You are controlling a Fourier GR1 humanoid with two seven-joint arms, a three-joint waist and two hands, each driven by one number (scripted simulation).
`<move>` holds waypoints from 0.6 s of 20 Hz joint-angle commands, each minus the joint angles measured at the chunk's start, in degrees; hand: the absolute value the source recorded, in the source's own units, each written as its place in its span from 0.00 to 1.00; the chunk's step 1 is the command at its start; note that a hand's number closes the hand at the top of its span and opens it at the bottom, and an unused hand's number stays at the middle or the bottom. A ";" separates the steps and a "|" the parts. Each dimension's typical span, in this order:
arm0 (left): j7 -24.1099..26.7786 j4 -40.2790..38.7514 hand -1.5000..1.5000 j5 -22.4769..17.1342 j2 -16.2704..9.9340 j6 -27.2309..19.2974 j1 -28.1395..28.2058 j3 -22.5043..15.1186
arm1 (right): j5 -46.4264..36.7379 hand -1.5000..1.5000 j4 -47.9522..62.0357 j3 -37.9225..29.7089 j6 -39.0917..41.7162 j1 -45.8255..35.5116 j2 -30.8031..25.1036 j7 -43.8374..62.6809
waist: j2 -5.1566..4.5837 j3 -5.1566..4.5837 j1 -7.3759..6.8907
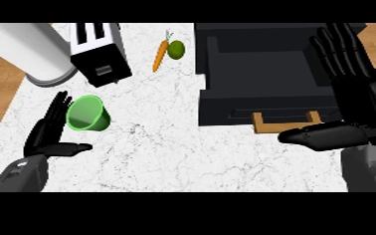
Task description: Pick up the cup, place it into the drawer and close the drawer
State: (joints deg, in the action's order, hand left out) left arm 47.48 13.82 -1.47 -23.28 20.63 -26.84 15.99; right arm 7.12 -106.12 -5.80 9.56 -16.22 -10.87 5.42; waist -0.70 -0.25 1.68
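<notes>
A green cup (89, 113) stands upright on the white marble counter at the left, its mouth facing up. My left hand (50, 129) is open just left of it, fingers straight and close to the cup's rim, thumb pointing right below it. The dark drawer (220, 74) stands pulled open at the upper right, its inside bare, with a tan handle (286, 124) on its front. My right hand (345, 79) is open at the right edge, fingers stretched up along the drawer's right side, thumb pointing left beneath the handle.
A toaster (99, 55) stands behind the cup. A white cylinder (33, 52) fills the upper left corner. A carrot (159, 55) and a green round fruit (176, 49) lie between the toaster and the drawer. Wooden floor shows past the counter's left edge.
</notes>
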 commanded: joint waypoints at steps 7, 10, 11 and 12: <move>7.99 -3.71 0.00 0.94 -0.21 4.12 -0.97 0.32 | 1.26 0.00 1.26 -1.62 0.39 -3.82 -1.76 2.51 | -0.23 -0.11 0.19; 10.08 -3.89 0.00 1.82 2.71 -0.23 -0.83 -0.13 | -0.03 0.00 -0.53 1.51 -0.47 -1.88 0.90 2.31 | -0.49 -0.23 0.90; 9.50 -4.28 0.00 1.10 2.43 1.31 -1.41 0.53 | -1.63 0.00 -0.78 2.48 -1.44 -0.93 1.74 2.00 | -0.35 -0.17 0.67; 9.67 -4.40 0.00 1.36 1.82 1.73 -1.43 0.40 | 1.02 0.00 1.03 -0.95 0.68 -1.92 -0.84 1.11 | -0.40 -0.14 0.69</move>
State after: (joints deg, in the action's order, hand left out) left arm 52.12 10.29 -0.35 -21.63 18.72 -28.08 16.28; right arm 7.34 -106.18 -5.56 9.52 -17.49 -10.88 7.05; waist -1.00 -0.39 2.26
